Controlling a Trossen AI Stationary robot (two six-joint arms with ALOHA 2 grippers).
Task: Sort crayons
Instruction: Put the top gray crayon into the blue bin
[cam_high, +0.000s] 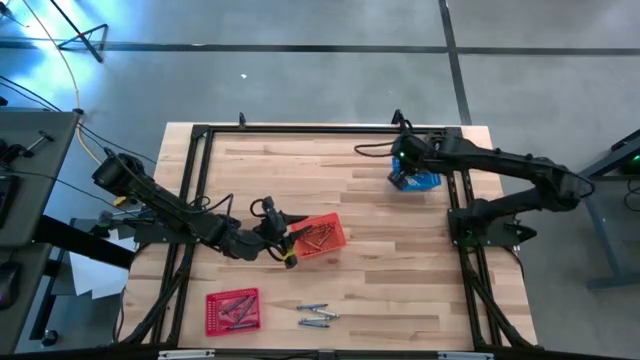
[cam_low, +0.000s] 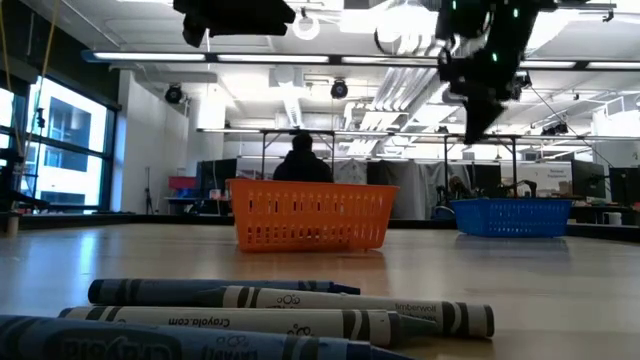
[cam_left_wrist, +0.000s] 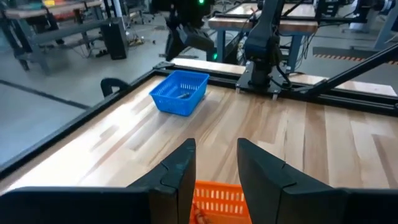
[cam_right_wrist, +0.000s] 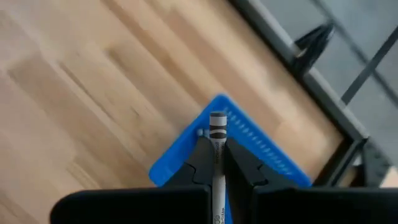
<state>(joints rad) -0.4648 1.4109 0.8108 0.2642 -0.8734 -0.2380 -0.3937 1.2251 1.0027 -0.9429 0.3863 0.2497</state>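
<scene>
A big open workshop with strip lights and benches stretches behind my pale wooden table (cam_high: 330, 200), which sits inside a black frame. I take the orange basket (cam_high: 318, 236) near the table's middle as my landmark.

My left arm reaches in from the left side, and my left gripper (cam_left_wrist: 214, 168) hangs right over that basket's near edge, fingers apart with nothing between them. Red-orange crayons (cam_high: 322, 238) already lie inside it.

Far from the orange basket, toward the table's back right corner, the blue basket (cam_high: 416, 179) sits under my right arm. My right gripper (cam_right_wrist: 217, 163) is above it, jaws clamped together on a grey crayon (cam_right_wrist: 217, 146) that points past my fingertips at the blue mesh.

Forward of the orange basket, at the front edge, a flat red tray (cam_high: 232, 311) holds more crayons, and just beside the tray a few grey-blue loose crayons (cam_high: 315, 316) lie on the bare wood, still unsorted.

Risks as I judge them: the grey crayon is pinched near one end, so if I let go while off-centre over the blue basket's corner it could strike the rim and roll across the wood. My left fingers are well above the orange basket's wall; a careless descent could nudge or tip it.
</scene>
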